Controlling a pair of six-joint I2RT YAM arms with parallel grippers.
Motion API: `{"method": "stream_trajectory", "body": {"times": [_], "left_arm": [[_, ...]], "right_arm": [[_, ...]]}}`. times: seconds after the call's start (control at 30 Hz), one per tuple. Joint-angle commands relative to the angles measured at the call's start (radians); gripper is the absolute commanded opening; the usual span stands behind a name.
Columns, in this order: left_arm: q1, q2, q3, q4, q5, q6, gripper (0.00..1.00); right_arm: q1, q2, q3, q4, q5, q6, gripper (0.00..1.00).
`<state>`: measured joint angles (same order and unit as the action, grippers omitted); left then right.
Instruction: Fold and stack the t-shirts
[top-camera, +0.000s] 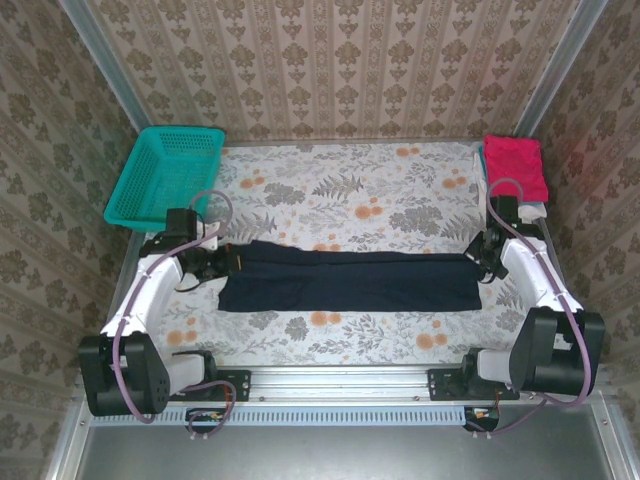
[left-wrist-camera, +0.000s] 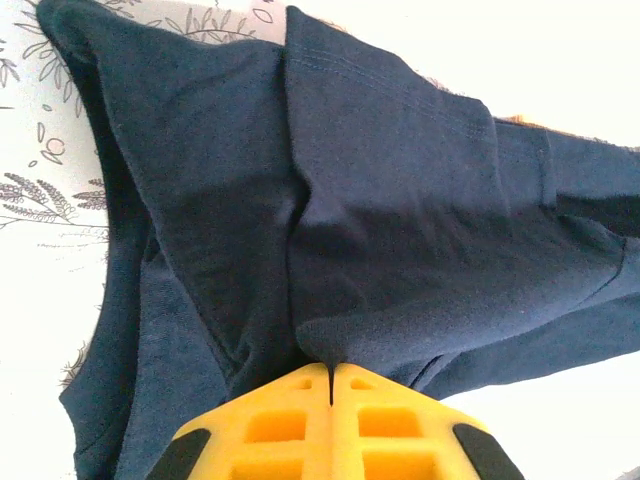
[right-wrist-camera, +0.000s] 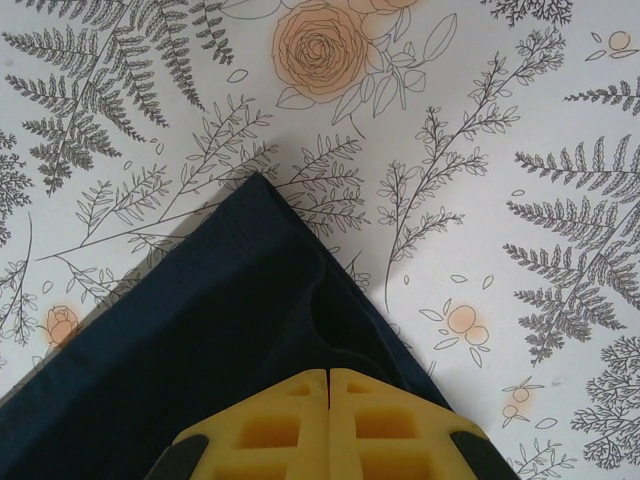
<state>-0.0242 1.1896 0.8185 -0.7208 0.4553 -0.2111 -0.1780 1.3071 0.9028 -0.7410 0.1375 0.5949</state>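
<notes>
The dark navy t-shirt (top-camera: 350, 280) lies stretched in a long band across the middle of the table. My left gripper (top-camera: 226, 262) is shut on its left end, and a pinch of navy cloth (left-wrist-camera: 400, 200) runs into the closed yellow fingertips (left-wrist-camera: 330, 368). My right gripper (top-camera: 478, 262) is shut at the shirt's right end, its yellow fingers (right-wrist-camera: 329, 372) closed over a navy corner (right-wrist-camera: 230, 310). A folded magenta-pink t-shirt (top-camera: 516, 166) rests at the back right corner. White cloth (top-camera: 537, 210) peeks out beneath it.
A teal mesh basket (top-camera: 166, 176) sits tilted at the back left corner. The table carries a floral cloth (top-camera: 350, 190), bare behind the navy shirt. Patterned walls close in on three sides. A metal rail (top-camera: 340, 378) runs along the near edge.
</notes>
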Motion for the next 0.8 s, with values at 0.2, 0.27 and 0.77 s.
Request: {"method": "stream_trajectory", "body": {"times": [0.2, 0.27, 0.77], "left_arm": [[0.013, -0.016, -0.018, 0.036, 0.031, -0.053, 0.0], [0.012, -0.03, -0.047, 0.044, 0.05, -0.071, 0.0], [0.001, -0.061, -0.16, 0.057, 0.025, -0.225, 0.0]], "right_arm": [[-0.006, 0.078, 0.183, 0.02, -0.007, 0.013, 0.0], [-0.007, 0.074, 0.155, 0.02, 0.006, 0.007, 0.0], [-0.009, 0.07, -0.039, 0.054, 0.018, -0.01, 0.0]]}}
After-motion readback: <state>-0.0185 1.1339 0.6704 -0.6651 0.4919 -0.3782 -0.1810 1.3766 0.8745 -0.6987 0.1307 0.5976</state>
